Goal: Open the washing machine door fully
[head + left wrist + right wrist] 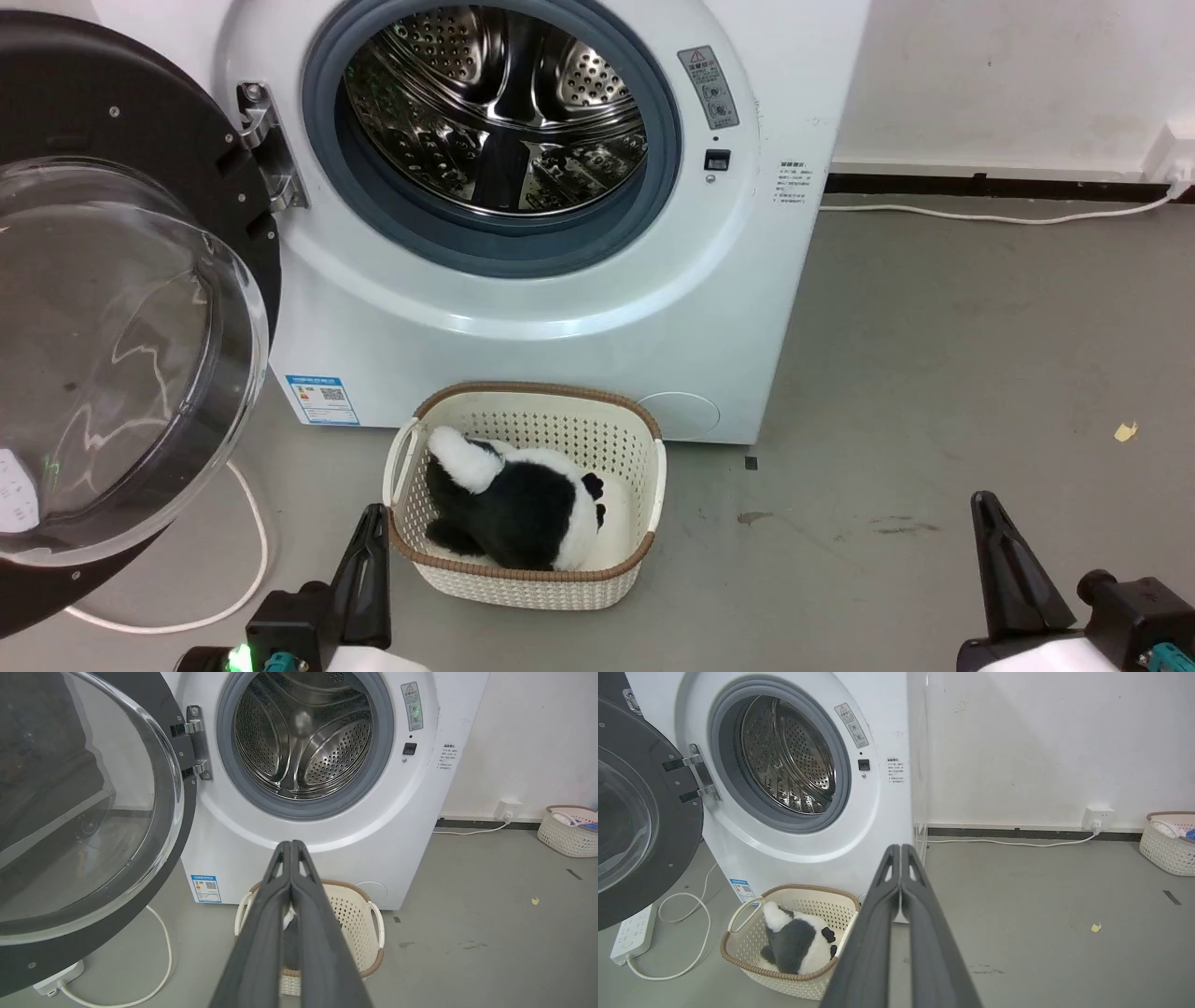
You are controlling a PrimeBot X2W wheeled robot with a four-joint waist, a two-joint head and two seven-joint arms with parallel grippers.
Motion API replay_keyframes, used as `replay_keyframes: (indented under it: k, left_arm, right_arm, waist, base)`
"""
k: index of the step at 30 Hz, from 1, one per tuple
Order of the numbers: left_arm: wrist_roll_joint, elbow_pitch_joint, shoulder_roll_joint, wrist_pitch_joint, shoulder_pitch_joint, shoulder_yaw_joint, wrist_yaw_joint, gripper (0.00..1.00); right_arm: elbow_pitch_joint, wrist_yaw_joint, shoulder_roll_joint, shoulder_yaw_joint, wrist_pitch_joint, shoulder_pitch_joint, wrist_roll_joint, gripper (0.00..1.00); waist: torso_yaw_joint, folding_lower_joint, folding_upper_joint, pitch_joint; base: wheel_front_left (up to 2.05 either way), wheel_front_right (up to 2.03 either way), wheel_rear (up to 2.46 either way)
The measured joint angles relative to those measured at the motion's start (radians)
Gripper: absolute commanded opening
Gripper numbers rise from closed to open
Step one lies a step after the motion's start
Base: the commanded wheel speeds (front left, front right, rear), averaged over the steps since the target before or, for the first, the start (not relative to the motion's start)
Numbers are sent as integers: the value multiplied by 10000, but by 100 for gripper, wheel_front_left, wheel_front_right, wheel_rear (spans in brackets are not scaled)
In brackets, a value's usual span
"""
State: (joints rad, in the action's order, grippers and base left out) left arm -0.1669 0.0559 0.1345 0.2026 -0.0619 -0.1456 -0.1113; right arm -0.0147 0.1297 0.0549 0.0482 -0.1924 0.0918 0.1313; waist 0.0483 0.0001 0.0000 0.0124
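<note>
The washing machine door (121, 317) hangs swung out to the left of the washing machine (560, 308), its glass bowl bulging toward me, with the steel drum (495, 112) in plain view. I judge it open wide, though I cannot tell whether the hinge (266, 140) has reached its stop.

My left gripper (290, 844) has its fingers pressed together, holding nothing, and points at the front of the washing machine, low and well clear of the door. My right gripper (901, 847) is likewise clenched and empty, off toward the machine's right corner.

If I nudge the door further, the risks are these:

- Closed fingertips on that curved, glossy bowl could skid off, so the black rim is the safer place to press.
- Pushing past the hinge's stop could strain the hinge.
- The cream plastic basket (523, 588) with the panda plush toy (523, 509) stands in front of the machine, just beside my left gripper, so a sideways sweep away from the door could knock it.
- A white power strip (630, 933) and its cable (257, 551) lie on the floor left of the machine, under the door, where a low reach might snag them.
</note>
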Motion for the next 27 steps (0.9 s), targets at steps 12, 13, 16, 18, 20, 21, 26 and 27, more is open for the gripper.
replay_keyframes:
  k: [12, 13, 16, 18, 20, 21, 26, 27]
  left_arm:
    - [165, -54, -138, -228, 26, 176, 125, 0]
    - [176, -59, -151, -272, 32, 203, 150, 0]
    - [244, -81, -186, -322, 54, 253, 182, 0]
    - [247, -105, -203, -355, 55, 278, 192, 0]
    - [282, -123, -215, -416, 58, 299, 219, 0]
    - [324, -128, -221, -437, 58, 311, 242, 0]
    - [387, -163, -244, -525, 62, 360, 268, 0]
    - [428, -163, -247, -527, 64, 374, 280, 0]
  right_arm:
    - [4, 0, 0, -52, 238, -105, -111, 0]
    - [4, 0, 0, -56, 251, -125, -136, 0]
    - [6, 0, 0, -65, 332, -169, -188, 0]
    - [8, 0, 0, -77, 339, -174, -211, 0]
    - [8, 0, 0, -90, 389, -175, -249, 0]
    - [8, 0, 0, -100, 422, -176, -265, 0]
    - [10, 0, 0, -130, 506, -182, -324, 0]
    - [10, 0, 0, -136, 514, -184, -364, 0]
  waist:
    - [-58, 0, 0, -15]
    - [-63, 0, 0, -16]
    - [-78, 0, 0, -20]
    - [-88, 0, 0, -23]
    - [-98, 0, 0, -25]
    - [-103, 0, 0, -27]
    - [-127, 0, 0, -33]
    - [-132, 0, 0, -34]
  base:
    - [0, 0, 0]
    - [0, 0, 0]
    - [0, 0, 0]
    - [0, 0, 0]
    - [0, 0, 0]
    - [0, 0, 0]
    - [0, 0, 0]
    - [0, 0, 0]
